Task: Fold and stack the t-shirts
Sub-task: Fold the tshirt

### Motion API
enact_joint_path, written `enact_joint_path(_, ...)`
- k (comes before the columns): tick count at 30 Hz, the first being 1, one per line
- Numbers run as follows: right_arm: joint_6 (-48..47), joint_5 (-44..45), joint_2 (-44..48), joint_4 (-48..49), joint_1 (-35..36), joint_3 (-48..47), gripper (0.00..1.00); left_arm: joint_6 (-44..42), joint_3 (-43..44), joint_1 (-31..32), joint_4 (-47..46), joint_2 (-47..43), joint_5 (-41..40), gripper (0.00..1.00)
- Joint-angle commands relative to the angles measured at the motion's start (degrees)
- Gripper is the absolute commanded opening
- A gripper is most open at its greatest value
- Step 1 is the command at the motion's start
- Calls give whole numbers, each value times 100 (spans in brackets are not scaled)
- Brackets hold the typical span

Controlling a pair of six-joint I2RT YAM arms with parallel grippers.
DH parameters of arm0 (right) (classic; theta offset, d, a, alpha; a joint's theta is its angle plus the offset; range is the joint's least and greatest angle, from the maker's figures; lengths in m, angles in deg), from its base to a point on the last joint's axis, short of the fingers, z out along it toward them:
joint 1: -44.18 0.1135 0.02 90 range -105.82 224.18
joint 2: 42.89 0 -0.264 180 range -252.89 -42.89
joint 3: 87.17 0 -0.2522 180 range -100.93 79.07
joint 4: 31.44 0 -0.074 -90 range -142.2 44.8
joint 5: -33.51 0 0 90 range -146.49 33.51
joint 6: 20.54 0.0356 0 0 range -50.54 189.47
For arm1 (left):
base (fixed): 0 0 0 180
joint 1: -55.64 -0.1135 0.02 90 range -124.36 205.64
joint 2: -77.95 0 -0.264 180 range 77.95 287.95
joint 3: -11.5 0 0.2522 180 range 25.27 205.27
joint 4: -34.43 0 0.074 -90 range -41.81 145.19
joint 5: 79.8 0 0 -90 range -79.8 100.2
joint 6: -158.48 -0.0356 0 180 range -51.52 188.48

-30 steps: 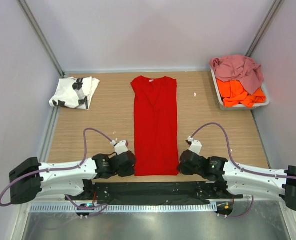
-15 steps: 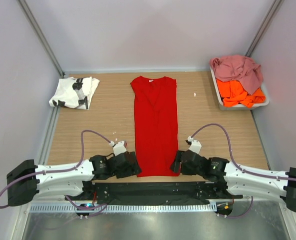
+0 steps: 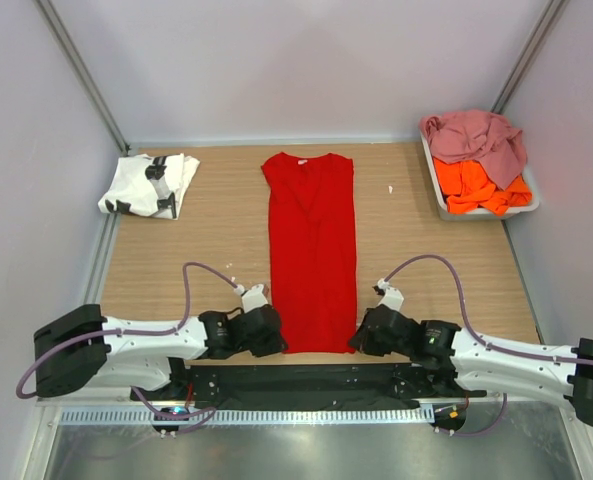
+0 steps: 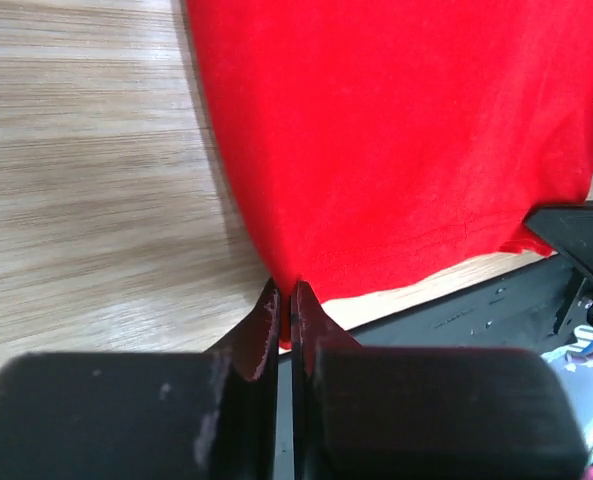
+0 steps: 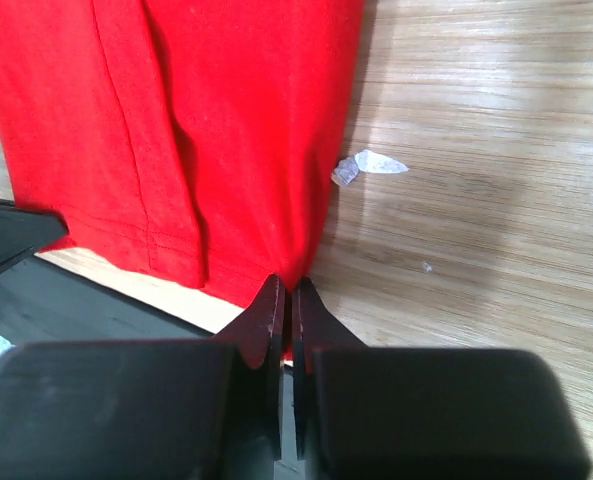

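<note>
A bright red t-shirt point(image 3: 312, 250) lies in a long narrow strip down the middle of the wooden table point(image 3: 196, 250), sleeves folded in. My left gripper point(image 3: 276, 342) is shut on its near left hem corner, red cloth point(image 4: 396, 140) pinched between the fingers point(image 4: 261, 325). My right gripper point(image 3: 357, 340) is shut on the near right hem corner, cloth point(image 5: 226, 130) squeezed between its fingers point(image 5: 266, 320). A white t-shirt with black print point(image 3: 149, 185) sits folded at the far left. The dusty pink t-shirt point(image 3: 476, 135) and the orange one point(image 3: 481, 188) lie crumpled in a tray.
The pale shallow tray point(image 3: 438, 190) stands at the far right corner. A black mount plate point(image 3: 316, 380) runs along the near edge under both arms. A small scrap of white paper point(image 5: 368, 166) lies on the wood beside the red shirt's right edge. Grey walls close in on three sides.
Both grippers slid inward to the red shirt's near hem corners, opened, then shut on the cloth. The shirt has kept its place.
</note>
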Motion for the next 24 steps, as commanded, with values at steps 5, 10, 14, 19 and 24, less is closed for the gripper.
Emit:
enact_joint_path(5, -177, 228, 250, -883, 19, -548, 1, -45, 610, 376, 1680, 52, -512, 0)
enact_joint_path(10, -748, 1010, -74, -1639, 2, -1525, 1, -273, 1366, 350, 2453, -202, -959, 0)
enact_joint_path(14, -1345, 1318, -777, -1824, -191, -2367, 1, -677, 1964, 61, 2885, -238, -1110, 0)
enact_joint_path(19, -2250, 1231, -1427, -1728, -840, -3055, 1, -1398, 2657, -774, 3035, -141, -1014, 0)
enact_joint_path(24, -3181, 941, -1850, -1412, -1886, -3809, 1, -2347, 3265, -1845, 2877, 349, -628, 0)
